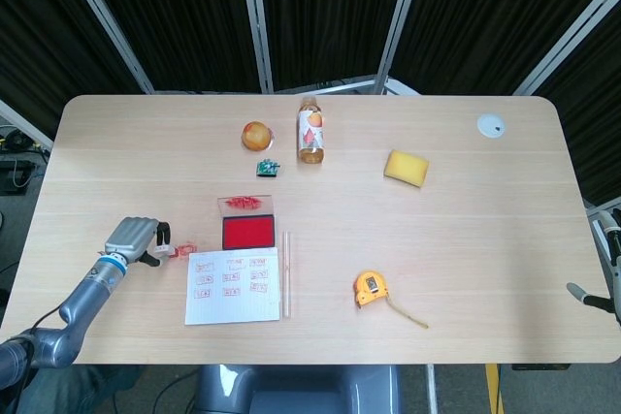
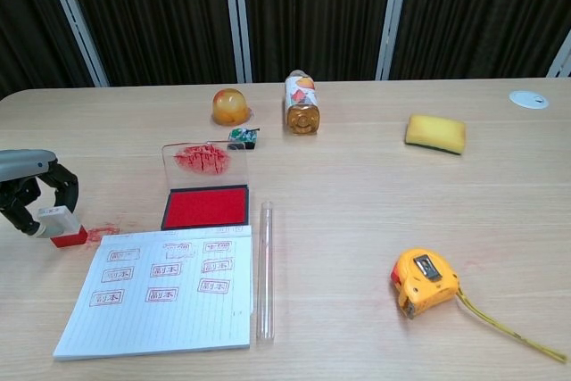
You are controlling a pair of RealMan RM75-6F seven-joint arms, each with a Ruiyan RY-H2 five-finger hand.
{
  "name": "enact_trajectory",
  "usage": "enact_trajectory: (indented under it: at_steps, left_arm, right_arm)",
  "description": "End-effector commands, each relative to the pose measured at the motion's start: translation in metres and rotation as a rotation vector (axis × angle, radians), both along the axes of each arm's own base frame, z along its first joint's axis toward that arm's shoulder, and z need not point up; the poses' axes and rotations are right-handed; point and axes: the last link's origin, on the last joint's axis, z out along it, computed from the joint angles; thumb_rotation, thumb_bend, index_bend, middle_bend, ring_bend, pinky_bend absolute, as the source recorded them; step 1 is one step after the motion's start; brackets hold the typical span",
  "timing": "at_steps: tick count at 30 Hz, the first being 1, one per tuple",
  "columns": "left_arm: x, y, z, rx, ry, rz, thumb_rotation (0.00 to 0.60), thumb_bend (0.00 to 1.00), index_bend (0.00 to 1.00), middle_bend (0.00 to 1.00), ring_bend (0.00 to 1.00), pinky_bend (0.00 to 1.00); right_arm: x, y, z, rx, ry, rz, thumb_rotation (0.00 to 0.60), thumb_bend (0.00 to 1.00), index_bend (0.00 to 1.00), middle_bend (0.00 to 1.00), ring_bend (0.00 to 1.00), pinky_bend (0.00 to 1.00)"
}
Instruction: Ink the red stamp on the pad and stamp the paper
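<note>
Left hand (image 2: 34, 194) is down near the surface's left edge, fingers curled around the red stamp (image 2: 62, 227). Looks like a grip on the white upper body, red base on or just above the wood; can't tell if it's touching. Small red ink smear (image 2: 105, 231) on the surface just beside the stamp, toward the paper.

Right hand (image 1: 597, 296): only a sliver shows at the right edge in the head view, well away from everything. Its fingers are apart.

Ink pad (image 2: 205, 206) sits open near the front-left of the surface, clear lid (image 2: 204, 161) standing up behind it with red marks on it. That leaves the red face exposed for inking from above. Paper (image 2: 163, 289) lies just in front of the pad, nearly touching, already carrying three rows of red prints. A clear tube (image 2: 265, 267) lies along the paper's right edge.

My read: stamp is off to the left of both pad and paper, so this is either a set-down or a start toward the pad. Next inking means moving right and toward the far edge to the pad, with the lid the thing to avoid.

Bottle (image 2: 302, 103), sponge (image 2: 435, 133), tape measure (image 2: 425, 281) are all clear of the work area.
</note>
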Motion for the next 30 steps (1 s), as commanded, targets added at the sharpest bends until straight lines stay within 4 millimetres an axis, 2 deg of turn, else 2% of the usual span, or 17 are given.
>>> enact_trajectory:
  at_steps: [1, 7, 11, 15, 17, 18, 21, 23, 24, 26, 28, 30]
  left_arm:
    - [0.0, 0.0, 0.001, 0.001, 0.002, -0.001, 0.6, 0.19, 0.47, 0.48, 0.83, 0.84]
    - [0.002, -0.002, 0.006, 0.011, 0.0, -0.008, 0.6, 0.16, 0.45, 0.46, 0.82, 0.84]
    - [0.007, -0.006, 0.021, 0.044, -0.025, -0.019, 0.6, 0.16, 0.45, 0.45, 0.82, 0.83]
    - [0.018, -0.019, 0.054, 0.131, -0.07, -0.073, 0.6, 0.15, 0.44, 0.44, 0.81, 0.83]
    - [0.028, -0.033, 0.078, 0.212, -0.094, -0.135, 0.6, 0.1, 0.43, 0.42, 0.79, 0.81]
    - [0.03, -0.039, 0.084, 0.23, -0.102, -0.147, 0.6, 0.08, 0.42, 0.4, 0.77, 0.8]
    - [0.04, -0.057, 0.101, 0.297, -0.136, -0.188, 0.6, 0.01, 0.36, 0.26, 0.6, 0.66]
    - [0.044, -0.071, 0.11, 0.335, -0.133, -0.218, 0.6, 0.0, 0.32, 0.14, 0.38, 0.43]
    - [0.046, -0.078, 0.114, 0.349, -0.132, -0.227, 0.6, 0.0, 0.3, 0.09, 0.3, 0.34]
    - [0.049, -0.088, 0.12, 0.371, -0.122, -0.235, 0.6, 0.0, 0.18, 0.01, 0.09, 0.09]
    - [0.049, -0.1, 0.127, 0.393, -0.096, -0.235, 0.6, 0.0, 0.06, 0.0, 0.01, 0.01]
    - [0.05, -0.11, 0.131, 0.417, -0.078, -0.236, 0.6, 0.0, 0.0, 0.0, 0.0, 0.0]
  right_arm:
    - [0.0, 0.0, 0.0, 0.0, -0.001, 0.001, 0.6, 0.0, 0.0, 0.0, 0.0, 0.0]
    - [0.001, 0.001, 0.0, 0.0, -0.002, 0.004, 0.6, 0.0, 0.0, 0.0, 0.0, 0.0]
    - [0.003, 0.002, 0.0, 0.003, -0.008, 0.009, 0.6, 0.0, 0.0, 0.0, 0.0, 0.0]
    - [0.008, 0.005, 0.0, 0.007, -0.02, 0.029, 0.6, 0.0, 0.0, 0.0, 0.0, 0.0]
    - [0.013, 0.007, 0.001, 0.007, -0.031, 0.052, 0.6, 0.0, 0.0, 0.0, 0.0, 0.0]
    - [0.014, 0.008, 0.001, 0.008, -0.033, 0.056, 0.6, 0.0, 0.0, 0.0, 0.0, 0.0]
    - [0.019, 0.011, 0.003, 0.005, -0.045, 0.08, 0.6, 0.0, 0.0, 0.0, 0.0, 0.0]
    - [0.022, 0.012, 0.004, 0.007, -0.053, 0.096, 0.6, 0.0, 0.0, 0.0, 0.0, 0.0]
    - [0.023, 0.013, 0.004, 0.008, -0.056, 0.104, 0.6, 0.0, 0.0, 0.0, 0.0, 0.0]
    - [0.025, 0.014, 0.004, 0.008, -0.06, 0.116, 0.6, 0.0, 0.0, 0.0, 0.0, 0.0]
    - [0.027, 0.014, 0.005, 0.008, -0.063, 0.128, 0.6, 0.0, 0.0, 0.0, 0.0, 0.0]
    - [0.029, 0.015, 0.005, 0.009, -0.067, 0.139, 0.6, 0.0, 0.0, 0.0, 0.0, 0.0]
